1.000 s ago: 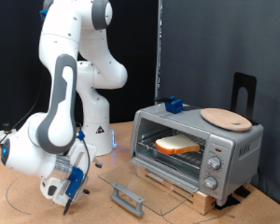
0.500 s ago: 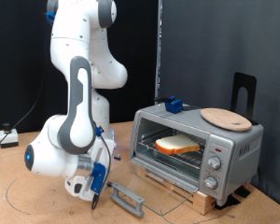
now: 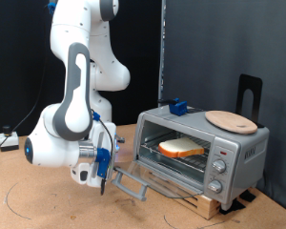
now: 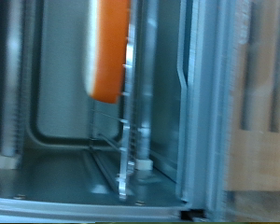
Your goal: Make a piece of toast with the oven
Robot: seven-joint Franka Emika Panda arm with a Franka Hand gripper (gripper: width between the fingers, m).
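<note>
Since half a second ago the tool [image 3: 102,176] has risen off the counter [image 3: 29,205] and swung toward the oven [image 3: 200,148], and the grey door handle [image 3: 131,183] has lifted with it, so the glass door [image 3: 157,184] now tilts up from lying flat. The tool sits at the handle's end, at about 8 o'clock from the oven mouth; its fingers are wide apart. Open counter lies at 9 o'clock of the arm. The piece of toast [image 3: 181,148] rests flat on the wire rack [image 3: 186,157] inside the oven, at roughly 2 o'clock from the tool and well apart from it. In the wrist view the toast [image 4: 107,51] and the oven's inner walls fill the picture. A round wooden board [image 3: 230,120] lies on the oven's top.
</note>
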